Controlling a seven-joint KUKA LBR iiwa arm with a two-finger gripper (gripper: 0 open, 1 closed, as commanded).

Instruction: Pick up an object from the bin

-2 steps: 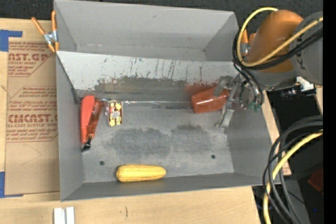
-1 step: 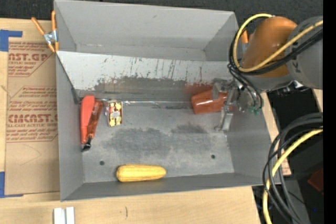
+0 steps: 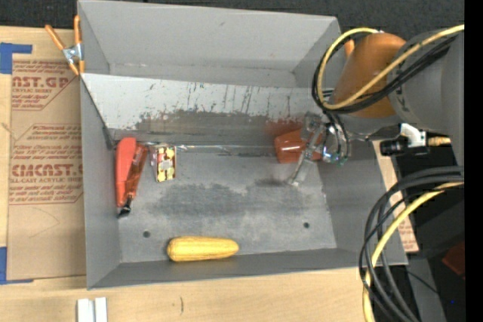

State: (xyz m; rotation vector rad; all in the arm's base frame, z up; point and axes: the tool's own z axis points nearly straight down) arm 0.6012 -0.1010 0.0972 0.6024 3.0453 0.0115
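Observation:
My gripper (image 3: 324,143) is at the right end of the bin's back wall, low over the floor. A small orange-red lump (image 3: 287,145) lies right against its left side; whether it is gripped I cannot make out. Near the front wall, left of the middle, a yellow corn cob (image 3: 202,248) rests on its side. Both are far from a small yellow-and-white patterned block (image 3: 164,163) that sits at the left.
A red-orange tool with a dark tip (image 3: 127,173) lies along the left wall, beside the patterned block. The arm with its orange cover and yellow cables comes in over the bin's right rim. Bare bin floor stretches across the middle.

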